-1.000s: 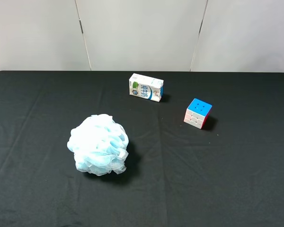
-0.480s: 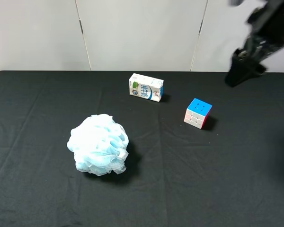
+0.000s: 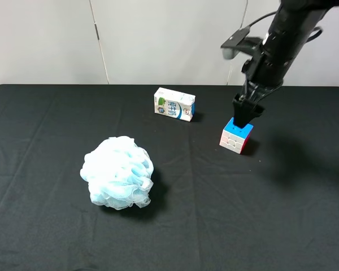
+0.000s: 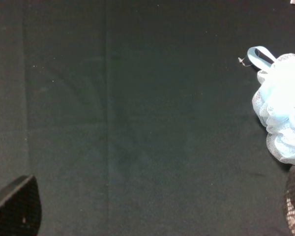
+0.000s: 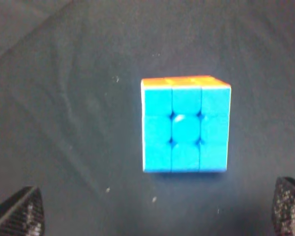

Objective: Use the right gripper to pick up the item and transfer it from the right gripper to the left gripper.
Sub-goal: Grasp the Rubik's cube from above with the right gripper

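**Right gripper (image 3: 247, 114) poised over the cube (image 3: 236, 135)**

We see the right gripper hanging just above the cube, its jaws spread wide and gripping nothing. In the right wrist view the cube's blue face lies between the two fingertips, apart from both. The cube rests on the black cloth (image 3: 45, 130), near the milk carton (image 3: 174, 104) and well apart from the pale-blue bath sponge (image 3: 117, 173). Our left gripper (image 4: 155, 216) also stands spread, holding nothing, over bare cloth with the sponge near one finger.
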Controlling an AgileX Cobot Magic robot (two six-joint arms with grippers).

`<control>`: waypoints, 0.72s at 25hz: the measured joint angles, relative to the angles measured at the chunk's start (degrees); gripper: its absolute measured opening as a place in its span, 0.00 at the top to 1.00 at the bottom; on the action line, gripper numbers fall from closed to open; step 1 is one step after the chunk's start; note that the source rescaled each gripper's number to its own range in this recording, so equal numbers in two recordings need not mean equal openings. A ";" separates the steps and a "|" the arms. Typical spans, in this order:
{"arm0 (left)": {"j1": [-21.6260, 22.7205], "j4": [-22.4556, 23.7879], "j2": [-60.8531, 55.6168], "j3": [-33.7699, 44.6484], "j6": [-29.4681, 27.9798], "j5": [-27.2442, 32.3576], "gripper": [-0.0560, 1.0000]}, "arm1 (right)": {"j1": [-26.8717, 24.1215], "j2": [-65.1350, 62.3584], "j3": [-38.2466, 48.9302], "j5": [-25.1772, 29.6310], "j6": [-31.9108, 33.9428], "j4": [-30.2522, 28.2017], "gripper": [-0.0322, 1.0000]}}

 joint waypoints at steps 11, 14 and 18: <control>0.00 0.00 0.00 0.00 0.00 0.00 0.04 | 0.00 8.26 -0.27 -4.75 -1.13 -1.20 0.00; 0.00 0.00 0.00 0.00 0.00 0.00 0.04 | 0.00 9.88 -0.27 -5.29 -1.16 -2.03 0.00; 0.00 0.00 0.00 0.00 0.00 0.00 0.04 | 0.00 11.30 -0.27 -5.99 -1.16 -3.20 0.00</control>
